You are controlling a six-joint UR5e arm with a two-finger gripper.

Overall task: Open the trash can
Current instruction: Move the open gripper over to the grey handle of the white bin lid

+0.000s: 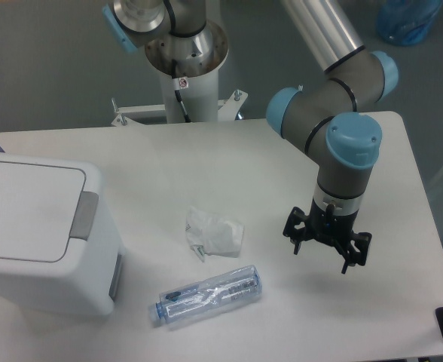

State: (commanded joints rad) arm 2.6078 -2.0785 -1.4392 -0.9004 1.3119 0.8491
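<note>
Trash can [44,234] at the left edge of the white table [229,154], its flat lid down and closed, the grey push tab [84,215] on the rim facing the table's middle. The bin's left side runs out of view past the frame.

My hand [326,245] hangs above the table's right half, pointing down, well apart from the bin. Its two fingers are spread wide with nothing between them. My forearm rises from it toward the far right corner, where my grey and blue joints bend back over the table.

Between my hand and the bin lie two things. A crumpled white paper [215,232] sits near the table's middle. Just toward the near edge from it, a clear crushed plastic bottle [209,294] lies on its side, its cap end pointing toward the bin.

Bare tabletop stretches along the far edge, from behind the bin across to my arm. A strip of bare surface also runs under my hand to the right edge and the near edge.
</note>
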